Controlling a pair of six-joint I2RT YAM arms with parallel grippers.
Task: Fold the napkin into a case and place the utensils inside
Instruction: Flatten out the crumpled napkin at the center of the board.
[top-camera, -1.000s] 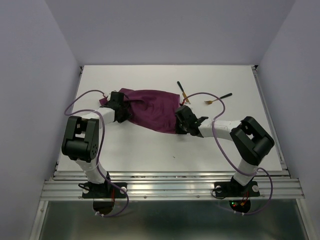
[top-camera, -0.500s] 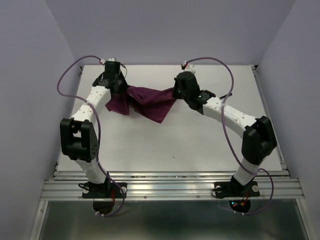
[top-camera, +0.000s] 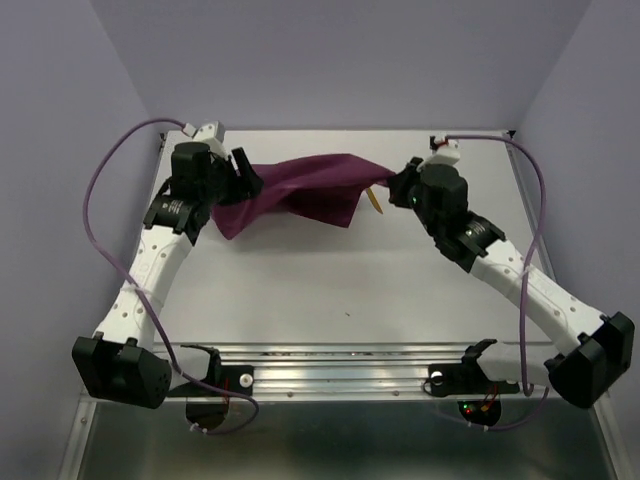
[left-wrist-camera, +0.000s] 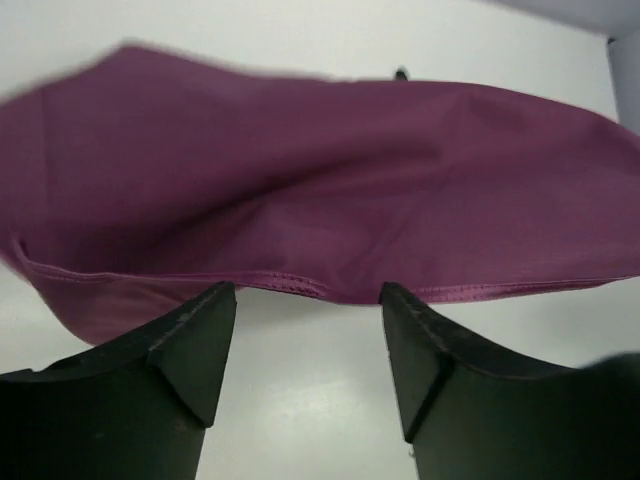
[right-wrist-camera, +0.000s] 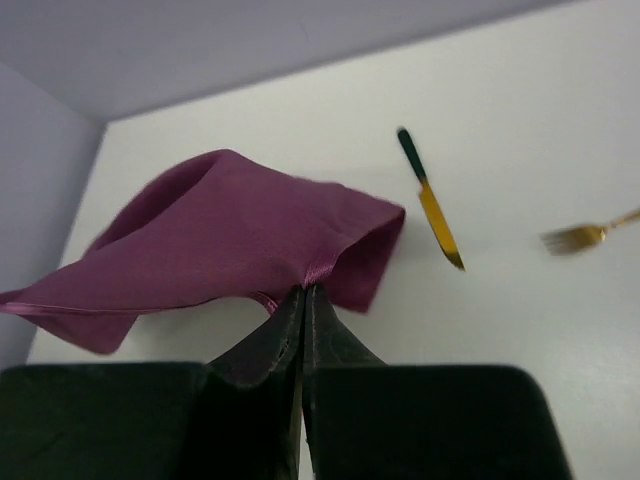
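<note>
Hanging from the clamped right jaws, the napkin (right-wrist-camera: 220, 240) lies just beyond gaping left jaws.

The napkin (top-camera: 310, 185) is plain magenta-purple, the knife (right-wrist-camera: 429, 199) gold, dark-handled.

1. Lighting's bright and even, soft from overhead. No real glare off the white table (top-camera: 300, 290).
2. Shadows are faint, just a soft one under the napkin (top-camera: 310, 185).
3. Left wrist view: the cloth's upper left edge is motion-smeared and the close-up black fingers (left-wrist-camera: 190, 350) look soft.
4. Right wrist view's slightly blurry, and the fork (right-wrist-camera: 580, 236) is smeared.
</note>
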